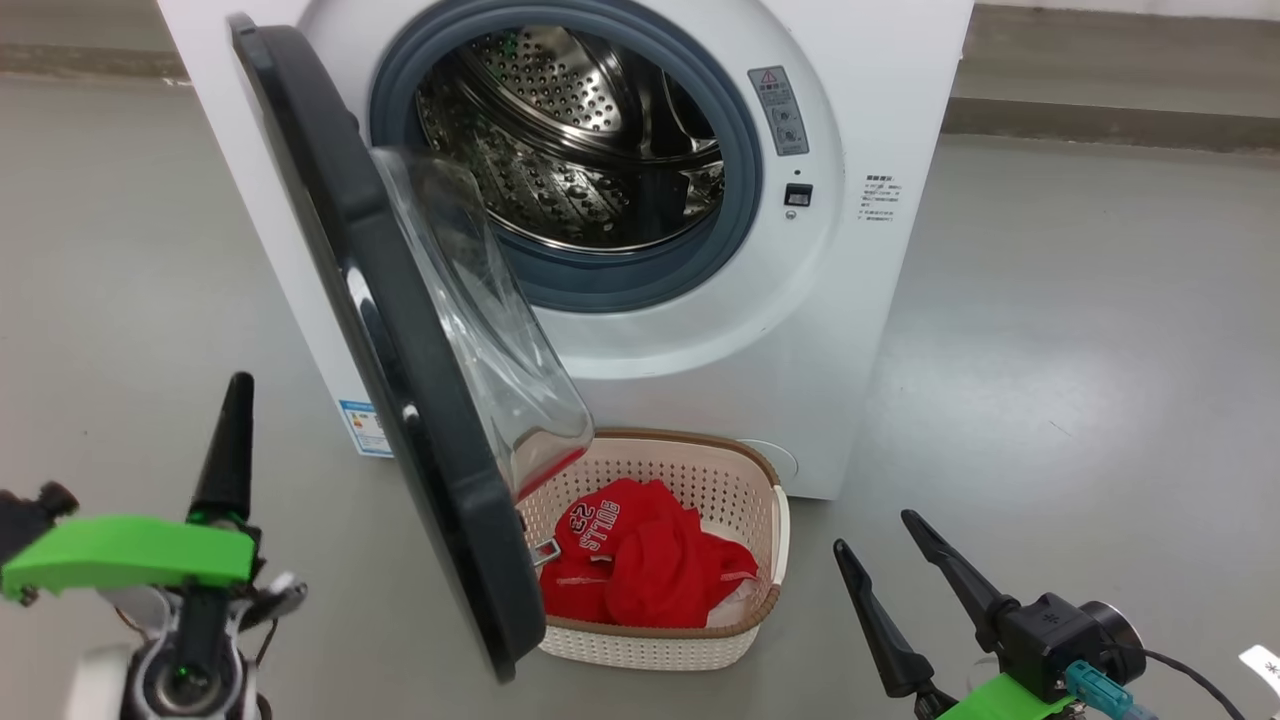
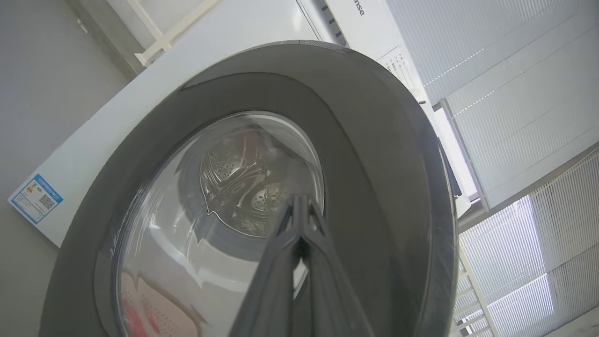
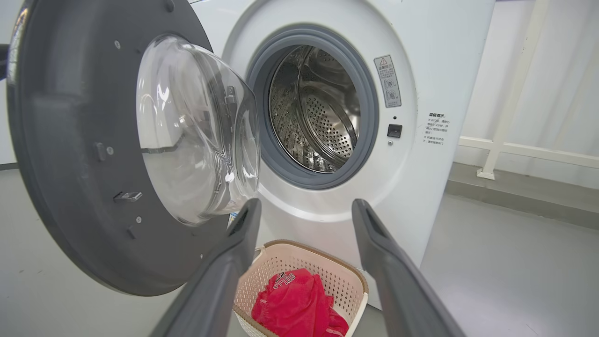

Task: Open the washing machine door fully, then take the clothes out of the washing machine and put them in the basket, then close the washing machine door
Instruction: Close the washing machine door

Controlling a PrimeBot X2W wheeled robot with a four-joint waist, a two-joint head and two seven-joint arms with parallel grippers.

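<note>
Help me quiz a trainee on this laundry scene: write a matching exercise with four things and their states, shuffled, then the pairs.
1 washing machine door
2 red clothes
3 left claw
4 right claw

A spread apart
B in the basket
C swung open
D pinched shut

Pairs: 1-C, 2-B, 3-D, 4-A

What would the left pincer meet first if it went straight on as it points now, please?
Probably the door, at its glass centre: the shut left pincer aims there, though the gap is hard to judge.
</note>
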